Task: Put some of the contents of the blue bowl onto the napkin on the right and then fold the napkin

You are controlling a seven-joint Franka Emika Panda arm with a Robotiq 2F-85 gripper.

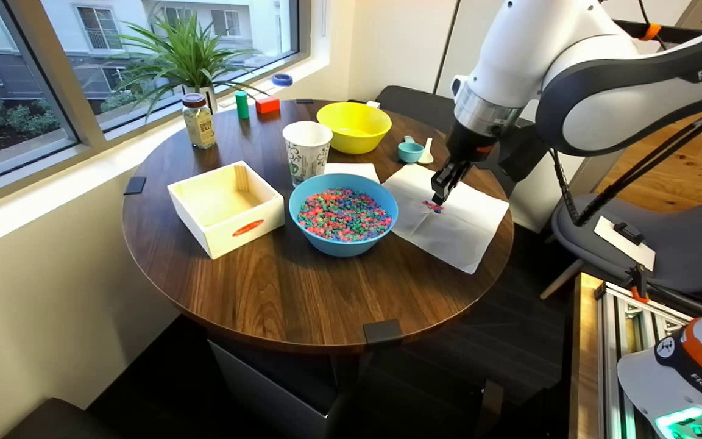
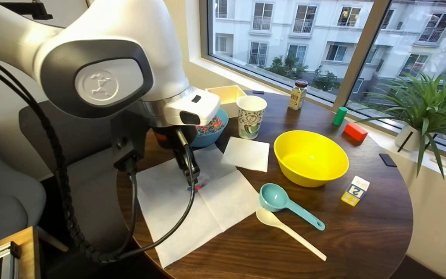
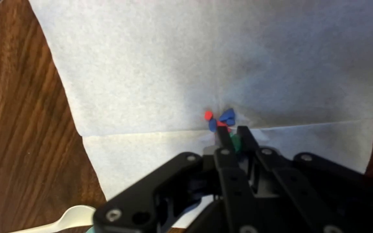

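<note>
End effector (image 3: 232, 131) almost pressed together; green bit (image 3: 236, 143) shows btwn tips, can't tell if pinched. Napkin (image 1: 468, 222) directly below, w/ a few bits (image 3: 221, 124) approx. mid-sheet, just by tips.

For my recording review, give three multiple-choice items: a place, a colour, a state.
1. Where is the wooden box?
A) On the windowsill
B) On a chair
C) Beside the blue bowl

2. What colour is the block by the green cylinder?
A) Red
B) Black
C) Purple

3. How is the larger napkin?
A) Folded shut
B) Spread open, bits on it
C) Rolled up

1 C: both exterior views show them close together.
2 A: both exterior views show it red.
3 B: the wrist view shows it open under the bits.
</note>
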